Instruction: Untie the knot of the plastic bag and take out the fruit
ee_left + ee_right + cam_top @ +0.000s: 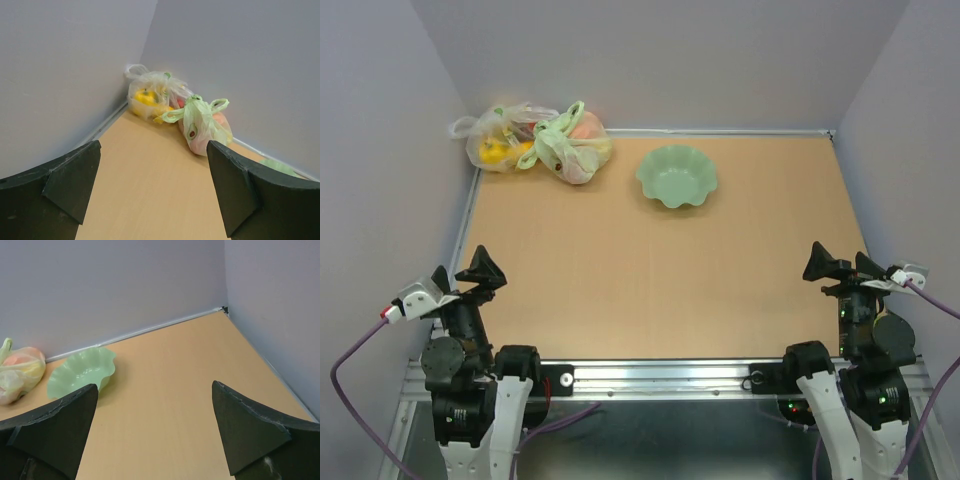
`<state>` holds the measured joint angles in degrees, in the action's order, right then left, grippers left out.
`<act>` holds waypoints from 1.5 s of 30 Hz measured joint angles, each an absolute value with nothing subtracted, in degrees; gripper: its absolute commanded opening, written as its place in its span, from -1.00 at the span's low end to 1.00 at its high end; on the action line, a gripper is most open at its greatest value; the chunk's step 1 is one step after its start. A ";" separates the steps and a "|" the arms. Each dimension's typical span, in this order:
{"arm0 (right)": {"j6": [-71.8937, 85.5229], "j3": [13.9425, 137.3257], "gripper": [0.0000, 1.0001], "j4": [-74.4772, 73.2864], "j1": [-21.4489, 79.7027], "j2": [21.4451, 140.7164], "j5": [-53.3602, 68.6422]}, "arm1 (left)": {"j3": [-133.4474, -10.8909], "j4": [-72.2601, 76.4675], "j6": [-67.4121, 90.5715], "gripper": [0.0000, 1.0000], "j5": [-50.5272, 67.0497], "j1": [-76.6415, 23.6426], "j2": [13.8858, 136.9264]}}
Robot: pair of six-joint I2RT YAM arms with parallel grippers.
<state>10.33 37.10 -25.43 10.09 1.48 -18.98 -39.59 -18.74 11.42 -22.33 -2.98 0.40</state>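
Note:
The pale green plastic bag (576, 148) lies at the table's far left corner, and it also shows in the left wrist view (204, 129). Its knot (555, 128) of twisted handle loops is tied at the top (195, 103). The fruit shows through the film: an orange one (586, 125). My left gripper (463, 272) is open and empty at the near left, far from the bag (153, 165). My right gripper (842, 263) is open and empty at the near right (152, 407).
A clear whitish bag (498, 138) with yellow items lies against the green bag's left side, in the corner (149, 95). A green scalloped bowl (677, 176) stands at the back middle (82, 372). Walls close the left, back and right sides.

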 measured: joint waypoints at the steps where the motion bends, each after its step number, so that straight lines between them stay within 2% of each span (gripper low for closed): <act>1: 10.28 37.10 1.00 -25.43 10.09 1.48 -18.98 | -39.59 -18.68 11.40 0.98 -22.22 -2.98 0.40; 9: 11.18 37.10 1.00 -25.56 10.09 1.48 -18.76 | -40.21 -18.00 12.01 0.98 -20.51 -2.98 2.02; 15: 13.58 37.08 1.00 -25.80 10.09 1.48 -17.23 | -43.55 -16.91 17.45 0.97 -17.58 -2.96 14.33; 32: 15.84 37.01 1.00 -26.59 10.22 1.50 -11.51 | -60.14 -9.52 32.51 0.97 -9.52 -2.90 73.45; 43: 11.62 37.01 1.00 -26.63 10.22 6.94 -4.36 | -89.54 -2.66 34.87 0.97 -10.61 -2.90 108.62; 44: 11.53 37.04 1.00 -26.59 10.22 8.05 -3.92 | -93.08 -2.02 34.87 0.94 -11.00 -2.90 112.05; 45: 11.51 37.04 1.00 -26.63 10.22 8.95 -3.64 | -95.00 -1.74 34.89 0.83 -11.29 -2.90 114.17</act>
<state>11.51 37.04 -26.63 10.22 8.95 -3.64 -95.00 -1.74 34.89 -11.29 -2.90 114.17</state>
